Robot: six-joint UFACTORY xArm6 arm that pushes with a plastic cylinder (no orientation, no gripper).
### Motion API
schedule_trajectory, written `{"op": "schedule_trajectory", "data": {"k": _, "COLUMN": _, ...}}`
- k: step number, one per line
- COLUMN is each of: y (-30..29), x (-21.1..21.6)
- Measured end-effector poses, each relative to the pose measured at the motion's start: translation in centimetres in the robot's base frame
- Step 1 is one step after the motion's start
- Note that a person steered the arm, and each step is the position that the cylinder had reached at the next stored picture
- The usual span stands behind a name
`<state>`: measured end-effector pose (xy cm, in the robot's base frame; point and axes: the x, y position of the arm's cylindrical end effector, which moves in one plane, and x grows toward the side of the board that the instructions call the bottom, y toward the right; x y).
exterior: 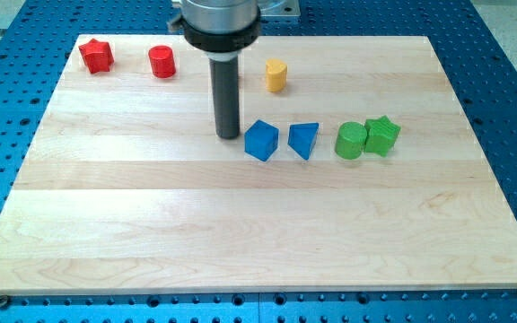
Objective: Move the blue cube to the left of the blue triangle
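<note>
The blue cube (261,141) (glossy, slightly turned) sits just left of the blue triangle (303,140), my tip (228,135) beside it.

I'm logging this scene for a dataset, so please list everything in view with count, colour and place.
red star: 1, red, board's top-left corner
red cylinder: 1, red, just right of the star
yellow cylinder: 1, yellow, top centre
blue cube: 1, blue, centre, just left of the triangle
blue triangle: 1, blue, right of the cube
green cylinder: 1, green, right of the triangle
green star: 1, green, against the green cylinder's right side
wooden board: 1, light wood, on a blue perforated table
my tip: 1, dark rod, just left of the blue cube
</note>
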<state>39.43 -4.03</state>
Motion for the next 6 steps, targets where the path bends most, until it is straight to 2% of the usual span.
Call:
{"op": "schedule_trajectory", "data": {"k": 1, "y": 5.6, "x": -1.9}}
{"op": "schedule_trajectory", "data": {"k": 6, "y": 13.5, "x": -1.7}}
